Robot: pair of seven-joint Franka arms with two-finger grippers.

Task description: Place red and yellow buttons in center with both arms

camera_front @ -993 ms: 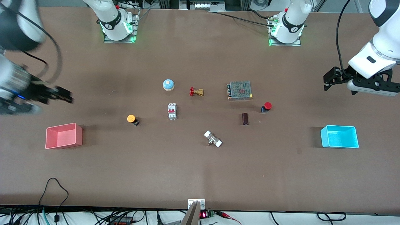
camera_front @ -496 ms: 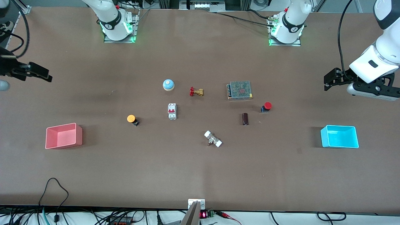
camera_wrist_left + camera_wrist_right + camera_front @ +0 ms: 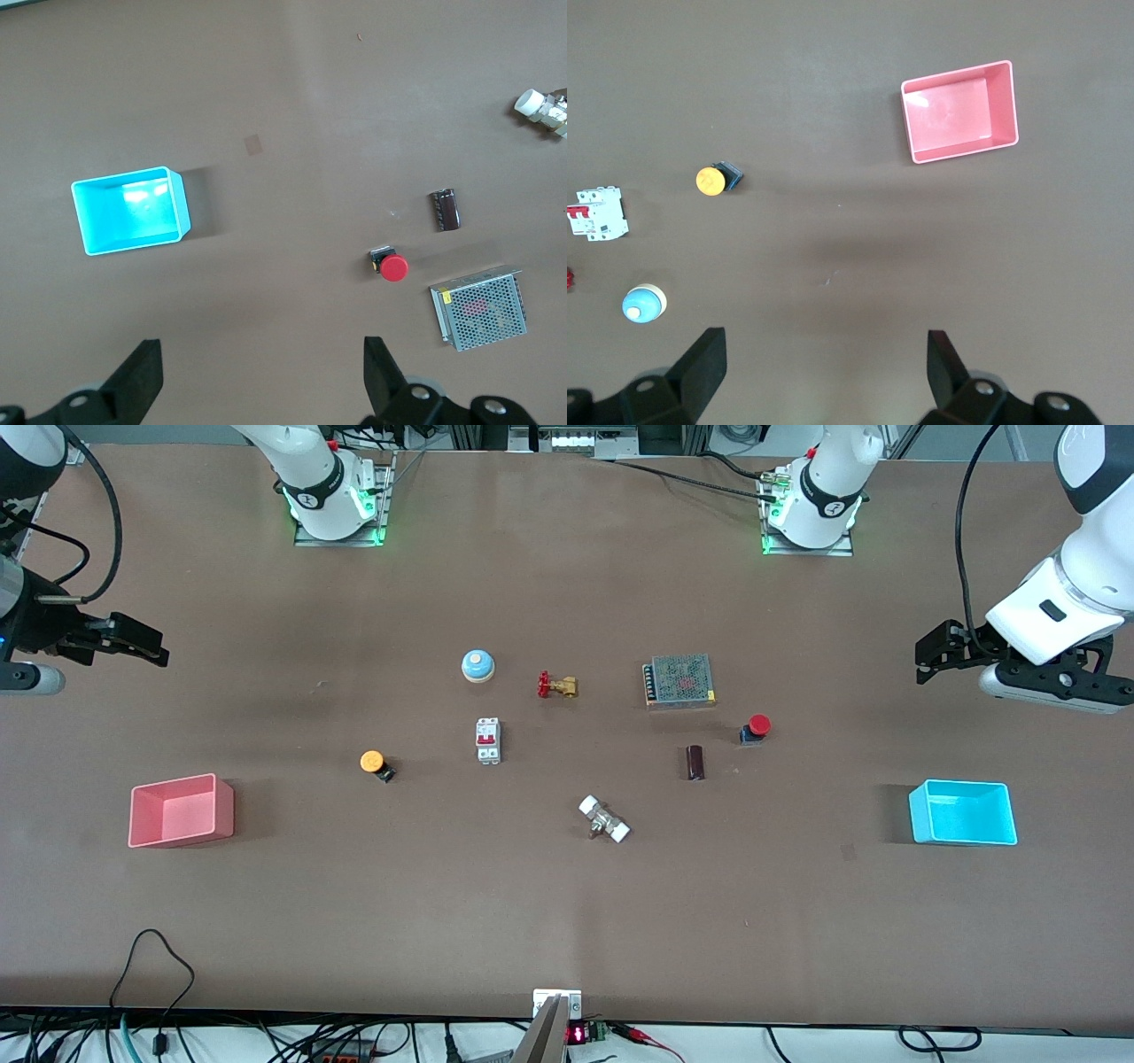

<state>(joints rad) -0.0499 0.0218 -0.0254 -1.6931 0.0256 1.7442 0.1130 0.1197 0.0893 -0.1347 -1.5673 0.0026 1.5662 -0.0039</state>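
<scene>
Left gripper (image 3: 928, 661): I read its fingers (image 3: 140, 381) spread wide, holding nothing, up over bare table at the left arm's end. Right gripper (image 3: 151, 648): fingers (image 3: 700, 363) likewise wide apart and bare, up over the right arm's end. Red button (image 3: 756, 726): on the table, well apart from the left fingers, toward the middle from them, just beside the dark cylinder (image 3: 695, 763) and near the mesh box (image 3: 680, 681). Yellow button (image 3: 373, 762): on the table, well apart from the right fingers, toward the middle, near the breaker (image 3: 488, 740). Status, my judgement: neither button is at the centre; each lies off to its own arm's side with the middle clutter between, so both placements remain. Blue bin (image 3: 963, 812) and pink bin (image 3: 181, 810) sit nearer the fingers than either button.
</scene>
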